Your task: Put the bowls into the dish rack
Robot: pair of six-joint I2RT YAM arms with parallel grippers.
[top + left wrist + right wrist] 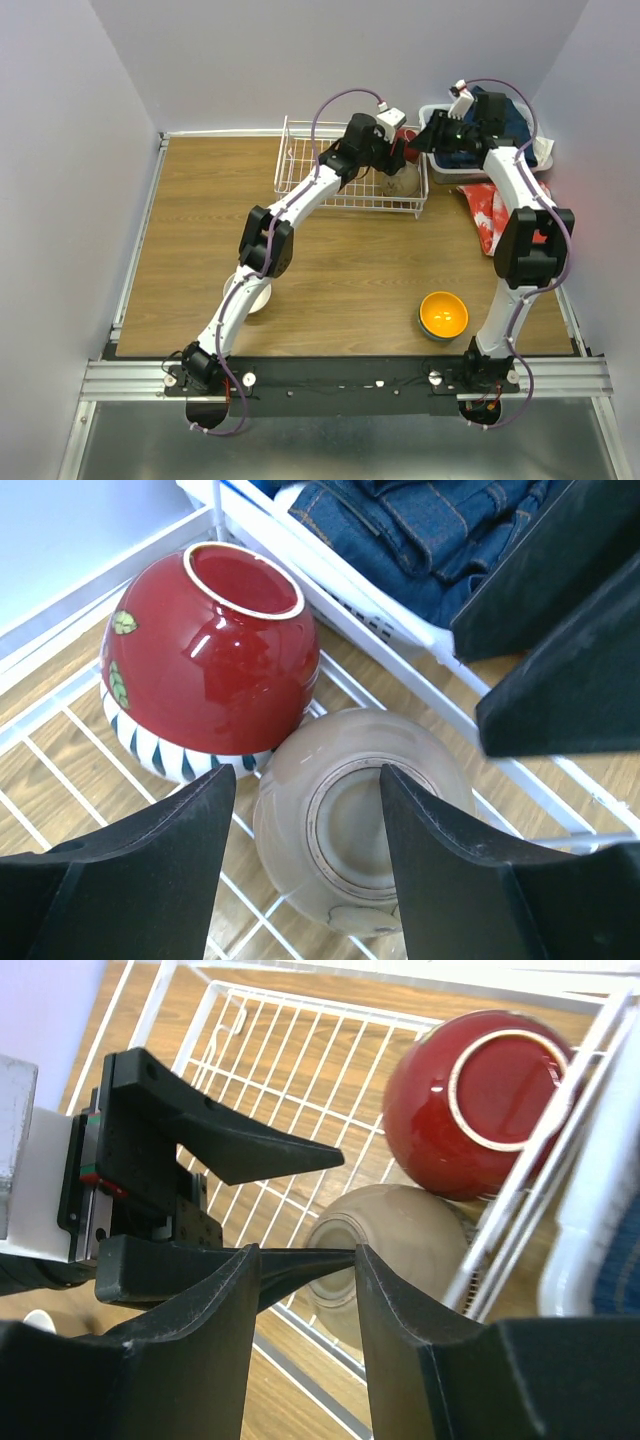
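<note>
The white wire dish rack (300, 170) stands at the back. In its right end two bowls lie upside down and touching: a red bowl (210, 660) with a blue-striped rim and a tan bowl (350, 820). My left gripper (305, 780) hangs open just above the tan bowl, its fingers either side of the bowl's foot ring, holding nothing. My right gripper (305, 1252) is open and empty, hovering by the rack's right side and pointing at the tan bowl (400, 1250). On the table lie an orange bowl (443, 314) and a white bowl (256, 297), the white one partly under the left arm.
A white plastic basket (440, 170) of blue denim clothes sits just to the right of the rack's right end. A red patterned cloth (488, 215) lies beside the right arm. The right gripper's fingers (560, 630) hang close over the rack's edge (520, 1190).
</note>
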